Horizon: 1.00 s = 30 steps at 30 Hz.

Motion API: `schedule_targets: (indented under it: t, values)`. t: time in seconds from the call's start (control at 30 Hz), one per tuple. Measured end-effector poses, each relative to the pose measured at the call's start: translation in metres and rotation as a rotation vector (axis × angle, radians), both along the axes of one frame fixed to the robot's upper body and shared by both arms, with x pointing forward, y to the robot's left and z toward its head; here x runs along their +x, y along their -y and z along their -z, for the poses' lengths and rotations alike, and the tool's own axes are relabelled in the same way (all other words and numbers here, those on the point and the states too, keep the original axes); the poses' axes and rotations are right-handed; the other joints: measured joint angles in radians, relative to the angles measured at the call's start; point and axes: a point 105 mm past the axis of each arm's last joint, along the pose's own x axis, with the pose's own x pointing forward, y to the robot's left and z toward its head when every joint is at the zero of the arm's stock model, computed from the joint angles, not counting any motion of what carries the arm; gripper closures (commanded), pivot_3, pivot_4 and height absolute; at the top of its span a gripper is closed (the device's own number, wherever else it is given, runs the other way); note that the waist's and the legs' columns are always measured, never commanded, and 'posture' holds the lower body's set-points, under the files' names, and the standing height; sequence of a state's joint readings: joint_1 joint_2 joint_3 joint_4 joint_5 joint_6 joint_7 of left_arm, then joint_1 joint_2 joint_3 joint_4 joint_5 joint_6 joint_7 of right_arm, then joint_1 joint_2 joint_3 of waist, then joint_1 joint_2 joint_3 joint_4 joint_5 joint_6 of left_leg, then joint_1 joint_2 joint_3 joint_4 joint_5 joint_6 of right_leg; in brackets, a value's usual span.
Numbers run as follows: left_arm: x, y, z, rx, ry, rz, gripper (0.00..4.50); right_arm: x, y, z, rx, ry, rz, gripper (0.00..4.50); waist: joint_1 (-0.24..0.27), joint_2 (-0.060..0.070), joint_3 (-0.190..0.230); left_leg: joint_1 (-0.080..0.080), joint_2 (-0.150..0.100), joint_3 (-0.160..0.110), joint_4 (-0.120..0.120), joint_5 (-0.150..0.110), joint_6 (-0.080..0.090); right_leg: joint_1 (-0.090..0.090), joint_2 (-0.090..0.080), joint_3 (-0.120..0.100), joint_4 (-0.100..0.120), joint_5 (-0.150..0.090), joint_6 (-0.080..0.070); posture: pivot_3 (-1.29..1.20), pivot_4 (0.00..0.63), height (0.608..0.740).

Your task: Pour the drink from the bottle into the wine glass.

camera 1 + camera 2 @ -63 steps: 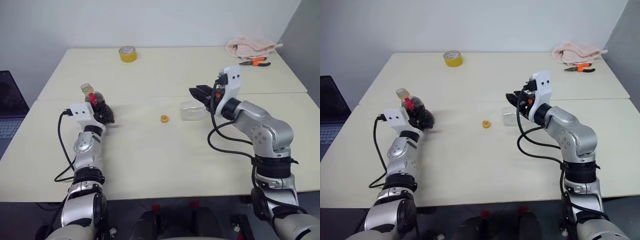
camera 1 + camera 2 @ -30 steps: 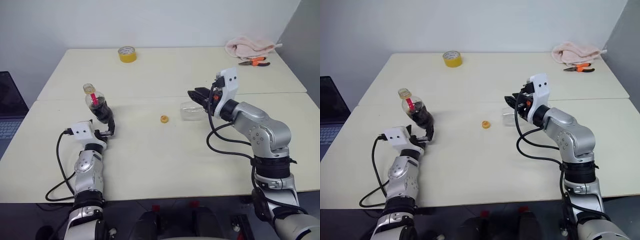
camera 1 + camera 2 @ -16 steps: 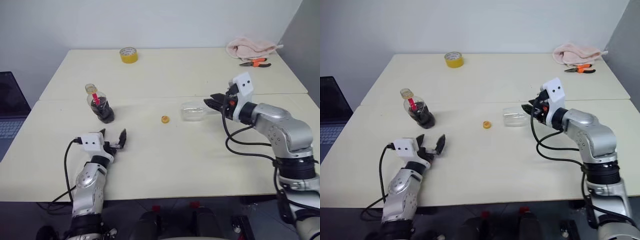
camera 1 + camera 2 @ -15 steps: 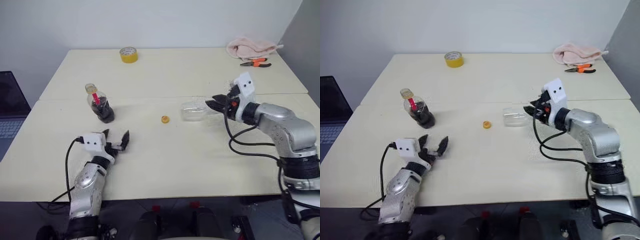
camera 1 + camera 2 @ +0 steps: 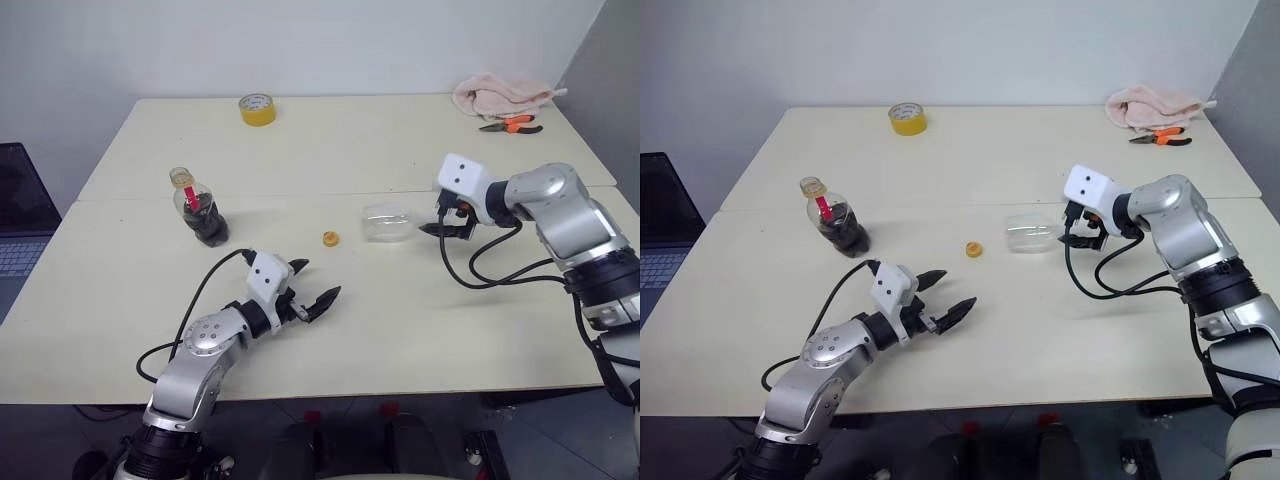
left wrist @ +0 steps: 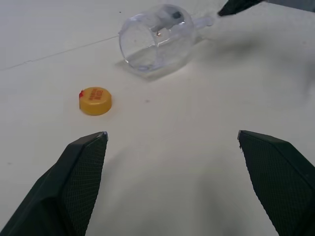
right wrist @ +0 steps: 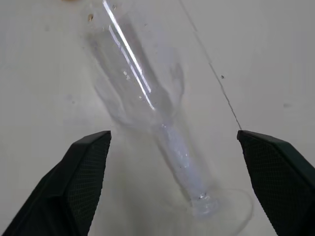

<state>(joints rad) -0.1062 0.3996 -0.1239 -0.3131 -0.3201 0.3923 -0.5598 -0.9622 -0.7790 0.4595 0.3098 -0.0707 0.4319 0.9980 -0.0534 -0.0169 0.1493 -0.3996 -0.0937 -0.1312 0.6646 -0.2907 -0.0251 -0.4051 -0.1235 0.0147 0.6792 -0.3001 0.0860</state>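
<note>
The wine glass (image 5: 388, 224) lies on its side on the smooth cream worktop (image 5: 400, 330), a clear rounded bowl tapering into a thin stem and round foot. Its open mouth faces the small yellow screw cap (image 5: 329, 238), a ribbed disc lying apart from it. The right end effector (image 5: 446, 222) hangs just beside the foot of the glass with its textured black fingers (image 7: 83, 172) spread wide on either side of the stem, touching nothing. The left end effector (image 5: 314, 290) hovers low over the worktop, also spread and empty. Well to the left the squat clear plastic bottle (image 5: 200, 208) stands upright and uncapped, with dark drink (image 5: 207, 224) in its rounded lower half and a red strip at the neck.
</note>
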Motion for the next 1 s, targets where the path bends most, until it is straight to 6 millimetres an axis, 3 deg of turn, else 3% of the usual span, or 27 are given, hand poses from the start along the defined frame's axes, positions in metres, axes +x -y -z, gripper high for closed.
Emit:
schedule_targets:
  t: [0.1,0.17,0.33,0.63,0.77,0.97,1.0]
  values:
    - [-0.001,0.001,0.001,0.005,0.000,-0.001,0.00,0.002,0.009,0.011,-0.094,-0.040,-0.016,0.06,0.002,0.000,0.000,0.000,0.000,0.000,0.000,0.000,0.000,0.000,0.000,0.000,0.000,0.000,0.000,0.00,0.150,0.740]
    - [-0.001,0.003,0.002,0.000,0.000,-0.004,0.00,0.006,0.009,0.007,-0.116,-0.061,-0.022,0.06,0.002,0.000,0.000,0.000,0.000,0.001,0.000,0.000,0.000,0.000,0.000,0.000,0.000,0.000,0.000,0.00,0.150,0.740]
    - [0.001,0.011,-0.001,-0.016,0.011,0.007,0.00,0.014,-0.001,-0.011,-0.157,-0.100,-0.086,0.06,0.000,0.000,0.000,0.000,0.000,0.000,-0.001,0.000,0.000,0.000,0.000,0.000,0.000,0.000,0.000,0.00,0.150,0.740]
    - [0.002,0.015,0.000,-0.031,0.011,-0.010,0.00,0.015,-0.018,-0.002,-0.250,-0.257,-0.221,0.06,-0.003,0.000,0.000,0.000,0.000,-0.001,0.000,0.000,0.000,0.000,0.000,0.000,0.000,0.000,0.000,0.00,0.150,0.740]
    - [0.000,0.013,0.005,-0.024,-0.002,-0.020,0.00,0.020,-0.019,0.006,-0.270,-0.278,-0.202,0.06,-0.004,0.001,0.001,0.000,0.000,-0.001,0.000,0.000,0.000,-0.001,0.000,0.000,0.000,0.000,0.000,0.00,0.150,0.740]
    - [0.002,0.011,0.005,-0.019,0.001,-0.039,0.00,0.034,-0.024,0.002,-0.325,-0.202,-0.130,0.06,-0.004,0.001,0.001,0.001,0.000,-0.001,0.000,0.000,0.000,-0.001,0.000,0.000,0.001,0.000,0.000,0.00,0.150,0.740]
    - [0.002,0.011,0.005,-0.018,0.002,-0.042,0.00,0.036,-0.024,0.005,-0.337,-0.200,-0.122,0.22,-0.004,0.001,0.001,0.001,0.000,-0.001,0.000,0.000,0.000,-0.001,0.000,0.000,0.001,0.000,0.000,0.00,0.150,0.740]
